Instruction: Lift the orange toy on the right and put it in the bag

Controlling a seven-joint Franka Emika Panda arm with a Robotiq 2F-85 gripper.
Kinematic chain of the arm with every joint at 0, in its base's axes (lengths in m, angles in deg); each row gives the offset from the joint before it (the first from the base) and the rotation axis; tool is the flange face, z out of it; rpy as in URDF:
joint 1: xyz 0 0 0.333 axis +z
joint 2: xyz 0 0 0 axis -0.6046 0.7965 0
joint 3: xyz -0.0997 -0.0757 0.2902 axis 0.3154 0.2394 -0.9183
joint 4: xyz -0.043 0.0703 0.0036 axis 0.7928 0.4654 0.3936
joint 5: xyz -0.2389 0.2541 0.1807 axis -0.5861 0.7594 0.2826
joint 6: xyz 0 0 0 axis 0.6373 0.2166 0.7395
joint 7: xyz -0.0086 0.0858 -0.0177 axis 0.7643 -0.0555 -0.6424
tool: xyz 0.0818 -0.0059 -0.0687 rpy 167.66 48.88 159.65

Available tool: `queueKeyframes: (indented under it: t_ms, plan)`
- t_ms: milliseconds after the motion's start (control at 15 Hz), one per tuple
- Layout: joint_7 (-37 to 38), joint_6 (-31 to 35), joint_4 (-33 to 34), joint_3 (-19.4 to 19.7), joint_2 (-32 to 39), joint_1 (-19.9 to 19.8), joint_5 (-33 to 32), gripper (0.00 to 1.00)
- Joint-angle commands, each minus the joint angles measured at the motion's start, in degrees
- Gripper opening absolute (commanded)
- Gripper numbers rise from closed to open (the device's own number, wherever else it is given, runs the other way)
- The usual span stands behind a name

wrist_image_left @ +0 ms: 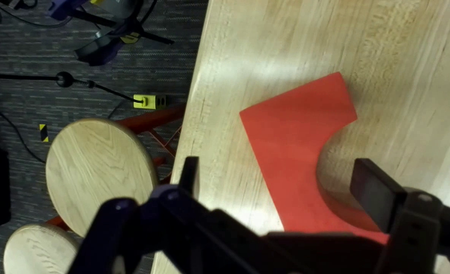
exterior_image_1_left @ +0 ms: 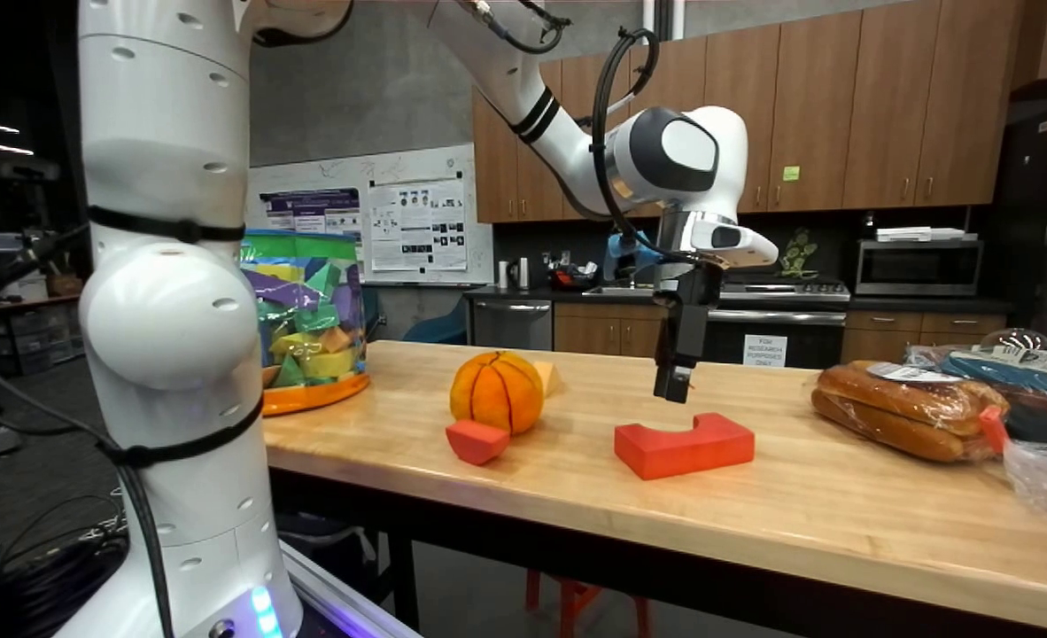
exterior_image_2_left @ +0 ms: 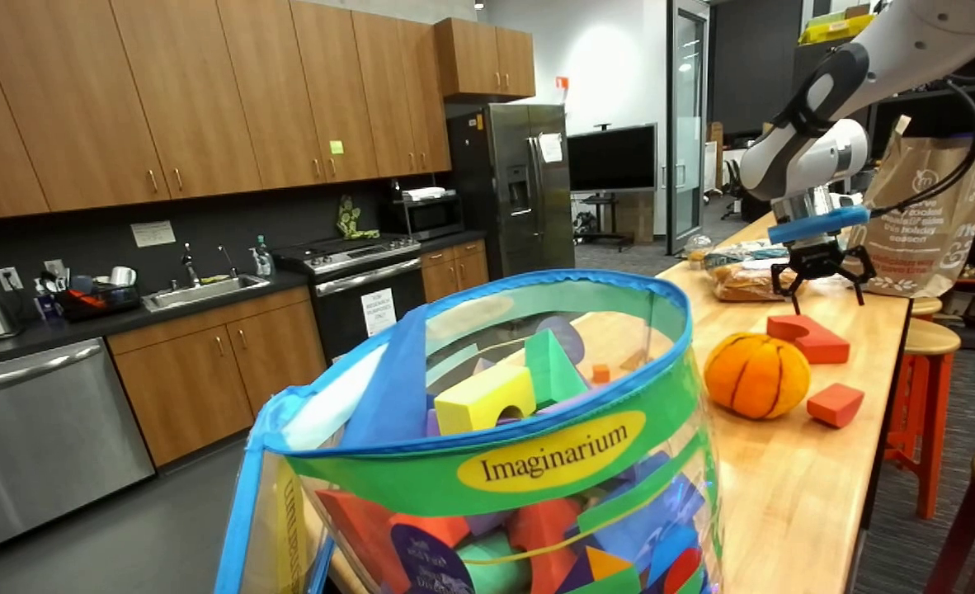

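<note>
Orange toy point(exterior_image_1_left: 685, 452), arch-cut, is seen lying near long edge of desk point(exterior_image_1_left: 807, 496) flanked by stools point(wrist_image_left: 99, 171), below gripper point(exterior_image_2_left: 829, 305), fingers point(wrist_image_left: 379, 194) spread wide, toy untouched. Light, firm foam, hardly slippery, is presumed; hold best taken across narrow middle, inner curve to flat back.

Fingers point(wrist_image_left: 377, 195) downward and wide apart

- The orange toy point(exterior_image_1_left: 687, 452), a red-orange block with a curved cut-out, lies flat on the table point(exterior_image_1_left: 807, 501) near one edge.
- The bag point(exterior_image_2_left: 549, 454), clear-sided, green-banded and blue-rimmed, stands open-topped on the same table, well apart from the orange toy, holding coloured blocks point(exterior_image_2_left: 475, 400).
</note>
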Motion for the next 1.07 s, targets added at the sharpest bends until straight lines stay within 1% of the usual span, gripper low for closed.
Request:
queueKeyframes:
  t_ms: [0, 467, 533, 667, 1000]
  plan:
    - [-0.2, -0.1, 0.3, 0.3, 0.3, 0.2, 0.1, 1.0]
    - [-0.2, -0.1, 0.5, 0.2, 0.4, 0.3, 0.1, 1.0]
    - [-1.0, -0.3, 0.7, 0.3, 0.5, 0.0, 1.2, 1.0]
    - [-1.1, 2.7, -0.4, 0.5, 0.0, -0.2, 1.6, 1.0]
    - [-1.1, 14.1, -3.5, 1.0, 0.2, -0.2, 1.4, 1.0]
